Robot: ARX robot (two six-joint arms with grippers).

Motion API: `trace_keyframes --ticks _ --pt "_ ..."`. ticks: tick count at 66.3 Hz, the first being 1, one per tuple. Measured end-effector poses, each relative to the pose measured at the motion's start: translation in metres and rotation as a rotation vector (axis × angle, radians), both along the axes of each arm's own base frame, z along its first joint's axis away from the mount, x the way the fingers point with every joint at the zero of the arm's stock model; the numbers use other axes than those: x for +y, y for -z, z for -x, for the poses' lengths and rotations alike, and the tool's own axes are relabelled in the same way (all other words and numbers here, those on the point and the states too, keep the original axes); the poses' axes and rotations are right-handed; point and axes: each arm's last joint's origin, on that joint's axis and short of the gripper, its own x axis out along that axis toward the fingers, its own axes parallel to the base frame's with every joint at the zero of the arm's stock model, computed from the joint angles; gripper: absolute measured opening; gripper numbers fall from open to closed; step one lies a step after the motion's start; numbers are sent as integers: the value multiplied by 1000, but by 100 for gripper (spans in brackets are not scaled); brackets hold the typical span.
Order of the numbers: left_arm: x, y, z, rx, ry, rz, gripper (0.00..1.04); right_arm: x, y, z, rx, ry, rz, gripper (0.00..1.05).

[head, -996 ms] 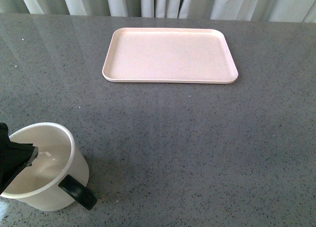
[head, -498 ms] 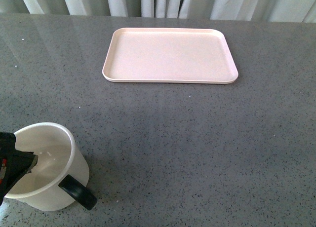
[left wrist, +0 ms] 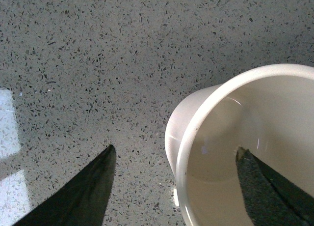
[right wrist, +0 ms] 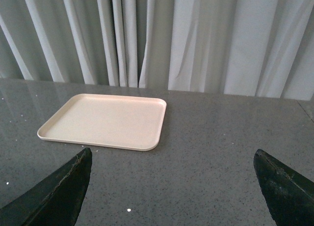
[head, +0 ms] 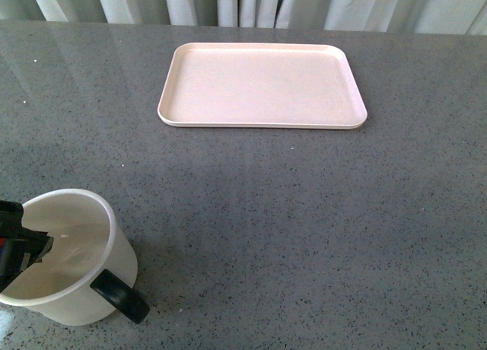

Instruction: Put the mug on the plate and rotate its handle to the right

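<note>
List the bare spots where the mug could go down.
The whole plate is bare, rim to rim. The grey table between the plate and the mug is open too, as is everything to the mug's right. Crowded only at the near left corner, where the left gripper straddles the mug's wall.

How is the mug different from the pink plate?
The mug is tall, round and white with a black handle; the plate is flat, rectangular and pale pink. The mug sits at the near left of the table; the plate lies far back, near the curtains. The open left gripper straddles the mug's wall; nothing touches the plate. Both are empty and rest on the grey table.
</note>
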Motion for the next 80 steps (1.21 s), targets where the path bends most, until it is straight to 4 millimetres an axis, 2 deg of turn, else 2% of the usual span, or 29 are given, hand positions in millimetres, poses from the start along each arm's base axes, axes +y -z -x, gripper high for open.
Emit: trace_keyframes --ticks 13,20,32,45,55,69,80 --pt "-2 0 -1 -1 16 -5 26 0 0 0 0 0 0 96" --pt "-4 -3 -2 4 24 -1 2 0 0 0 0 0 0 96" --pt "-7 -14 -6 -7 28 -3 2 0 0 0 0 0 0 96" --pt "-14 -34 -24 -46 46 3 2 0 0 0 0 0 0 96" --pt "-32 -57 -66 -76 104 12 2 0 0 0 0 0 0 96" --pt "-51 -67 -118 -66 132 12 2 0 0 0 0 0 0 96" --pt "-75 -72 -162 -54 168 29 2 0 0 0 0 0 0 96"
